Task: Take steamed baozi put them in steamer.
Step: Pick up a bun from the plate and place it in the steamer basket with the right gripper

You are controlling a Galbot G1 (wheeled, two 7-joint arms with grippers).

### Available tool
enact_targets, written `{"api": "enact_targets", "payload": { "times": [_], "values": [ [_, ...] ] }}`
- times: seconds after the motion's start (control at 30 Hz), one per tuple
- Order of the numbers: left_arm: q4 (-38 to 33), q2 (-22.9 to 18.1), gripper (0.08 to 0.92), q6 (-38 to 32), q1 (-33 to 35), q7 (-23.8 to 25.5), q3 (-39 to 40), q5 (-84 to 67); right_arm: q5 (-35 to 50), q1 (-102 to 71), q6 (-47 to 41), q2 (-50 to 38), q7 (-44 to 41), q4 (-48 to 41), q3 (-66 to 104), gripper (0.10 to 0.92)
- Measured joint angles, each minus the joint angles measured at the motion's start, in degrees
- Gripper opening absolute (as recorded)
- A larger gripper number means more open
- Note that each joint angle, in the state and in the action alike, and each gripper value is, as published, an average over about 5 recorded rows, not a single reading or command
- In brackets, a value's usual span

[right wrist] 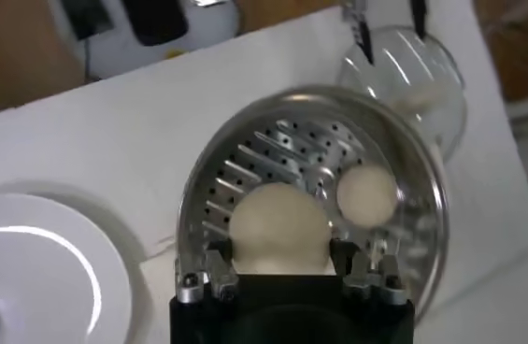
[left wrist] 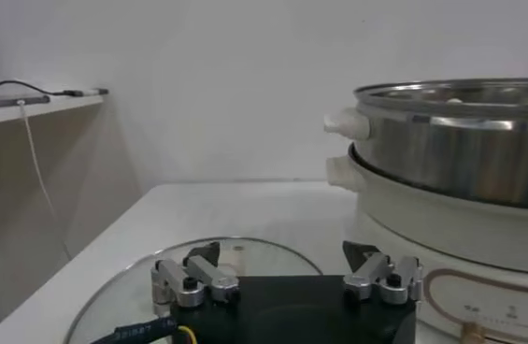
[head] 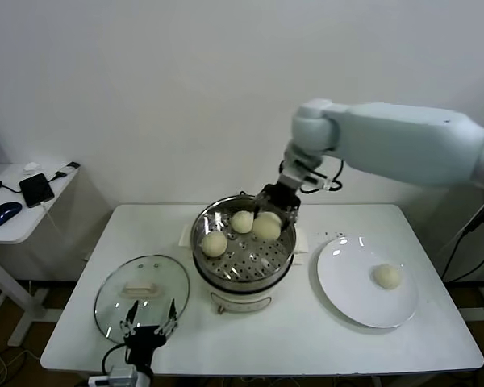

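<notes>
Broadly, the white counter (head: 306,339) carries everything, and the steamer (head: 244,278) stands near its middle on a cream base, directly beneath the right hand (head: 273,211). That right hand hangs over the far rim of the steel pot, its jaws closed around one baozi (right wrist: 279,227), which sits low over the perforated tray. Two more baozi lie on the tray just beyond the held one: one (head: 242,221) close beside the right hand at the back of the pot, the other (head: 214,243) farther from it, toward the left rim. The white plate (head: 347,286) lies on the counter off to the side of the right hand, away from the steamer, and bears a single baozi (head: 387,276) well apart from the hand. The round glass lid (head: 113,302) rests flat on the counter on the steamer's other side, right under the left hand (head: 148,326). That left hand hovers at the near edge of the counter, above the lid's front rim, with its fingers (left wrist: 185,283) spread wide and holding nothing.
</notes>
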Motion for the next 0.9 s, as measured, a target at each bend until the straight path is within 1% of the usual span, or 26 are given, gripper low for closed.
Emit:
{"api": "enact_targets", "payload": {
  "times": [0.33, 0.5, 0.7, 0.77, 0.9],
  "values": [
    [0.6, 0.0, 0.823, -0.1, 0.0, -0.1, 0.0, -0.1, -7.4, -7.9, 4.3, 6.8, 2.6, -3.5, 0.7, 0.679],
    [0.6, 0.1, 0.823, -0.2, 0.0, -0.2, 0.0, -0.3, -9.5, -10.6, 5.6, 8.9, 3.5, -6.2, 1.3, 0.686],
    [0.6, 0.3, 0.823, -0.2, 0.1, -0.2, 0.0, -0.5, -9.9, -11.7, 6.8, 9.9, 3.6, -8.1, 1.3, 0.8],
    [0.5, 0.3, 0.823, -0.2, 0.1, -0.2, 0.0, -0.6, -9.4, -11.4, 7.2, 9.9, 3.3, -8.4, 1.1, 0.817],
    [0.2, 0.3, 0.823, -0.2, 0.3, -0.2, 0.1, -0.5, -7.7, -9.6, 8.0, 9.3, 2.4, -9.1, 0.6, 0.822]
  ]
}}
